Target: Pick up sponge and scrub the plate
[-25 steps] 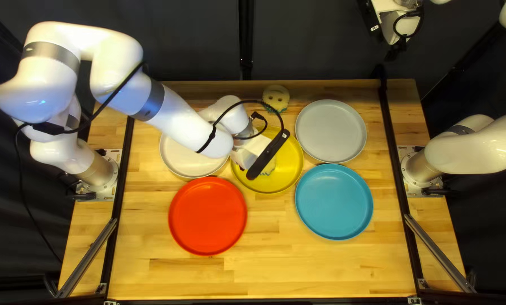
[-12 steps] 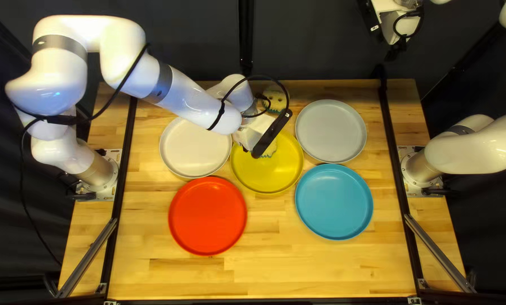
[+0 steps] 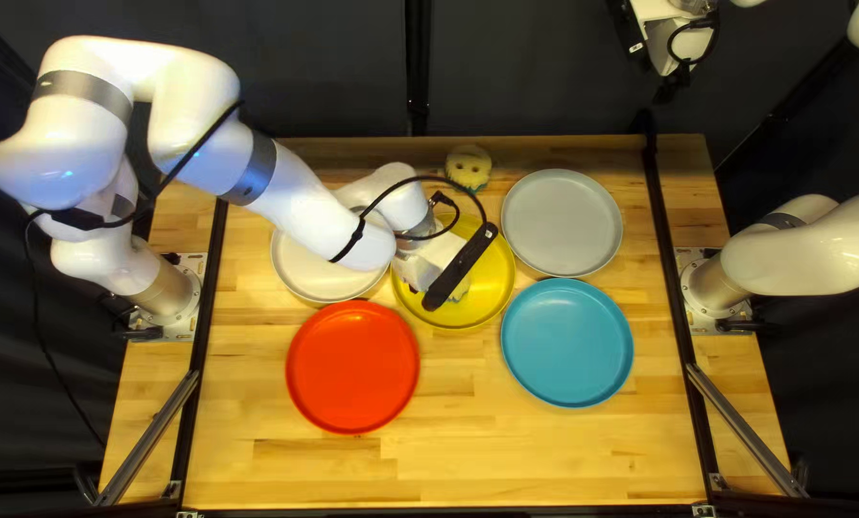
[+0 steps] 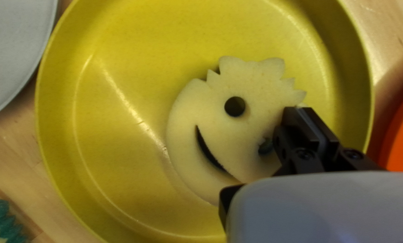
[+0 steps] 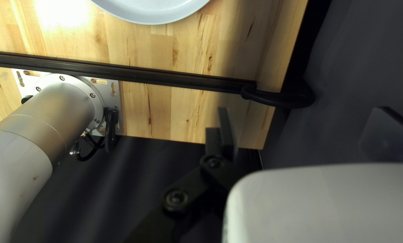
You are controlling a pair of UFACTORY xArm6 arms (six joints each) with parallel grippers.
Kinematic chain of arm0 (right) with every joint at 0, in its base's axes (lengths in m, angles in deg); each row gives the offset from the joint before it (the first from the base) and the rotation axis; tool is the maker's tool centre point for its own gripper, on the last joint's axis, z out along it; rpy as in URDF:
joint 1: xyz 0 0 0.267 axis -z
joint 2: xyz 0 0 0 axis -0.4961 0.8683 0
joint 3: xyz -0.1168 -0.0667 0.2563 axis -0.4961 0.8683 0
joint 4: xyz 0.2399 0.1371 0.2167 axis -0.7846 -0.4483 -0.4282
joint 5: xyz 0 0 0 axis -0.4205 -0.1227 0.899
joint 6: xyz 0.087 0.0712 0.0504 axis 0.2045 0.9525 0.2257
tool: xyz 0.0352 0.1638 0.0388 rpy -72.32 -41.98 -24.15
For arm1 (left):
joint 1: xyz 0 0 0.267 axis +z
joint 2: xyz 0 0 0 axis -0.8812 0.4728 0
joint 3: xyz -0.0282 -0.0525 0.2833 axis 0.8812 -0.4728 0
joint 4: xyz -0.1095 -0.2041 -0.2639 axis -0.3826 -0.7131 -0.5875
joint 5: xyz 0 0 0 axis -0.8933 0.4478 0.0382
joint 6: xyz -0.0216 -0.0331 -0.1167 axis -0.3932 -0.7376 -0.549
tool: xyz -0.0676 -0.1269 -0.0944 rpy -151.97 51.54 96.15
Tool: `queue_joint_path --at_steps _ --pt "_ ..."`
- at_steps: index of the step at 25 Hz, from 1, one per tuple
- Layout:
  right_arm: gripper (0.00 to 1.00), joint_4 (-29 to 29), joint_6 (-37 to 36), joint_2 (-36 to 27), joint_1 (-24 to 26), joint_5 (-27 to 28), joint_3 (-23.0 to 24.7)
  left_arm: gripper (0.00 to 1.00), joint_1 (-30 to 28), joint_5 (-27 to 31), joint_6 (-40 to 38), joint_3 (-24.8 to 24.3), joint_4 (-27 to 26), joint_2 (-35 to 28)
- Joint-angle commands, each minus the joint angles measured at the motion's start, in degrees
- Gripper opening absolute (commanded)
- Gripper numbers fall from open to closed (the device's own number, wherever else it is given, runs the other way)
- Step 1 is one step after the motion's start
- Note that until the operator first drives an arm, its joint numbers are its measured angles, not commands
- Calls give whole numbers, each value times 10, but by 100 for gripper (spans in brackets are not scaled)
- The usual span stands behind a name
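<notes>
My left gripper [image 3: 439, 251] hangs over the yellow plate [image 3: 482, 295], its fingertips hidden in the top left view. Part of a pale smiley sponge [image 3: 462, 288] shows below it. In the left wrist view the sponge [image 4: 210, 108] lies flat inside the yellow plate [image 4: 116, 148], with its ragged edge, one round eye and the mouth visible. Close together at one side of it, the left gripper [image 4: 302, 119] pinches the sponge near its squeezed second eye. My right gripper [image 3: 674, 86] is raised beyond the table's far edge; in the right wrist view the right gripper [image 5: 302, 128] stands wide open, holding nothing.
A second sponge [image 3: 468, 167] sits behind the yellow plate. Around are a white plate [image 3: 305, 269], a grey plate [image 3: 562, 221], a red plate [image 3: 353, 366] and a blue plate [image 3: 566, 342]. Black rails [image 3: 674, 288] run along the table's sides.
My left gripper and its sponge moved toward the table's far edge, then back toward the near edge within the yellow plate. The right arm has stayed still.
</notes>
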Motion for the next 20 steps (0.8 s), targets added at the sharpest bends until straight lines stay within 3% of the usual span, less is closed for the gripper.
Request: queue_joint_path --at_steps 1,14,20 --pt "100 0 0 0 0 0 0 0 21 7 30 20 -13 21" --pt "100 0 0 0 0 0 0 0 94 59 76 119 -8 80" --pt "100 0 0 0 0 0 0 0 82 45 91 104 -30 82"
